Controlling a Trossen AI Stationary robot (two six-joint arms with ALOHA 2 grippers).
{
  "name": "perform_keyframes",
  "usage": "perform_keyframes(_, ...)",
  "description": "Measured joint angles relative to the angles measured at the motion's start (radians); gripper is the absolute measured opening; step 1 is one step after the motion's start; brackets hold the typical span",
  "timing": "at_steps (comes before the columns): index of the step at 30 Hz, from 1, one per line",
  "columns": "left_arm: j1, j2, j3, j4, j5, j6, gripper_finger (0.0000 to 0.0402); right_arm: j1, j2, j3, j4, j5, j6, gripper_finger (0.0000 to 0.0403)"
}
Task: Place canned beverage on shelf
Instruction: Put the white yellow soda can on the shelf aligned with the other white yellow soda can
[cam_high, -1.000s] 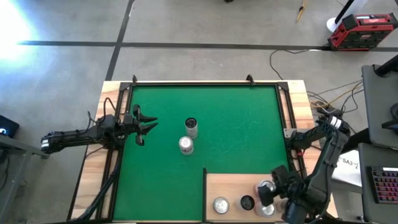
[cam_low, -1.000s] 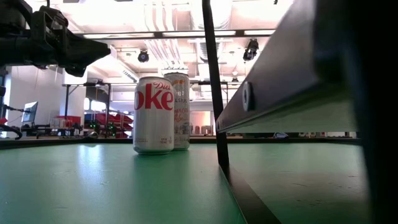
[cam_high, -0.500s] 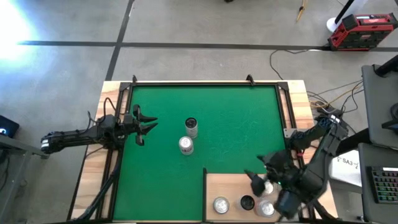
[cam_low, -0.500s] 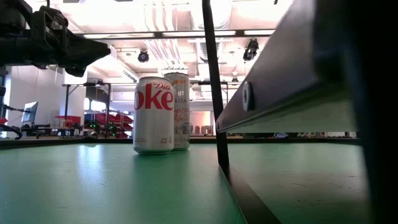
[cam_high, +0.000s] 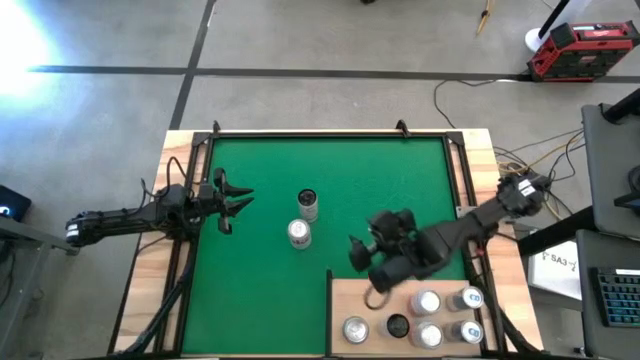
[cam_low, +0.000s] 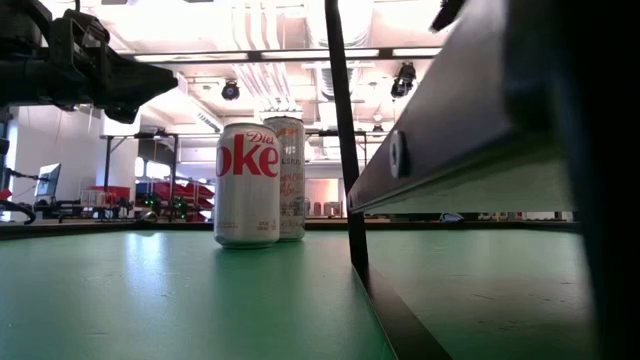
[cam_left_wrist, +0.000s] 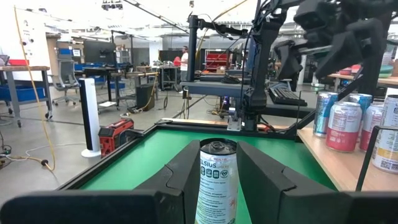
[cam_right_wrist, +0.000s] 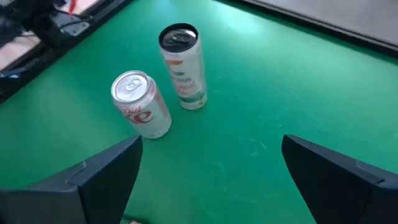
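Right gripper (cam_high: 365, 265), jaws wide and empty above the mat, should centre on the Diet Coke can (cam_high: 298, 233), clear of the slim can (cam_high: 308, 204), before closing.

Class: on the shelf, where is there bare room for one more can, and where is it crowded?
Bare: the shelf's left strip, between its left edge and the cans. Crowded: the right half, where the cans cluster.

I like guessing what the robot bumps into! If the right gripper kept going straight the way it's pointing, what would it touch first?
Probably the Diet Coke can. The right gripper, open and empty, points across the green mat toward the two cans, and the slim can stands just beyond. Depth is unclear, so it might reach the mat first.
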Motion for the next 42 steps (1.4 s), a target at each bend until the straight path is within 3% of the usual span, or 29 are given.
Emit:
perform_keyframes(6, 0.000, 0.000, 0.000, 0.000, 0.000, 0.000, 0.0088, -0.168, 0.027, -0.010, 0.207, -0.145, -0.237, 0.0376)
perform_keyframes(11, 0.000, 0.000, 0.000, 0.000, 0.000, 0.000, 0.0088, -0.320, 0.077, -0.010, 0.399, -0.352, -0.442, 0.0376)
perform_keyframes(16, 0.000, 0.000, 0.000, 0.000, 0.000, 0.000, 0.0088, -0.437, 0.126, -0.002, 0.475, -0.515, -0.481, 0.0376)
perform_keyframes(42, 0.000, 0.000, 0.000, 0.000, 0.000, 0.000, 0.0088, -0.508, 0.292, 0.105, 0.556, -0.562, -0.602, 0.0382)
